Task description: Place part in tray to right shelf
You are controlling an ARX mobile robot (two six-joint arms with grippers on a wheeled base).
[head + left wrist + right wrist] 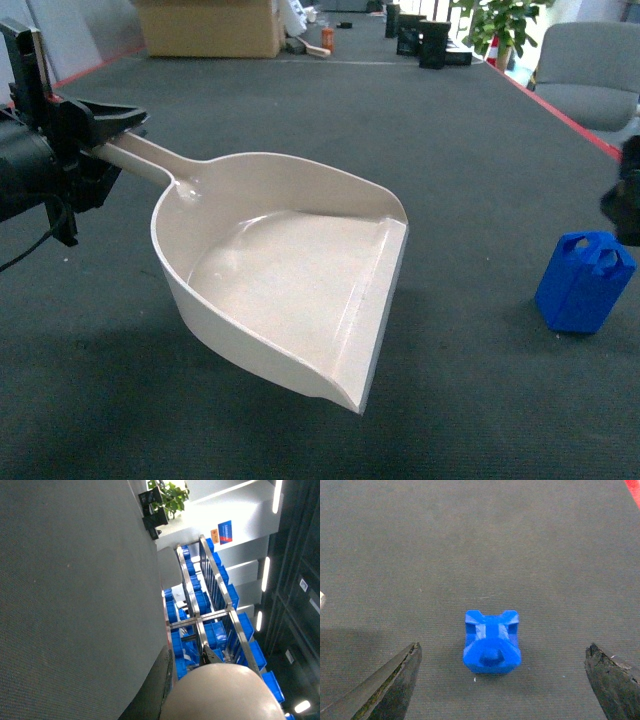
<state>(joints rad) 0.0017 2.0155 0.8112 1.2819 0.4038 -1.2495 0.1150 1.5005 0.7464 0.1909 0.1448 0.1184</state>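
Observation:
The beige tray (290, 270) hangs above the dark carpet at left centre of the head view, its open lip facing right. My left gripper (103, 135) is shut on its long handle (150, 155). In the left wrist view the tray's beige handle (222, 692) fills the bottom beside a black finger (157, 687). The small blue part (585, 282) stands on the carpet at the right. My right gripper (502, 647) hovers over the part (491, 641), open wide, fingers well apart on either side. A steel shelf rack (200, 620) with blue crates shows far off; whether it is the right shelf I cannot tell.
A cardboard box (210, 25) stands at the back left, with black items (435, 40) and a plant (500, 20) at the back. A grey chair (590, 75) sits beyond a red floor line (560, 110) at the right.

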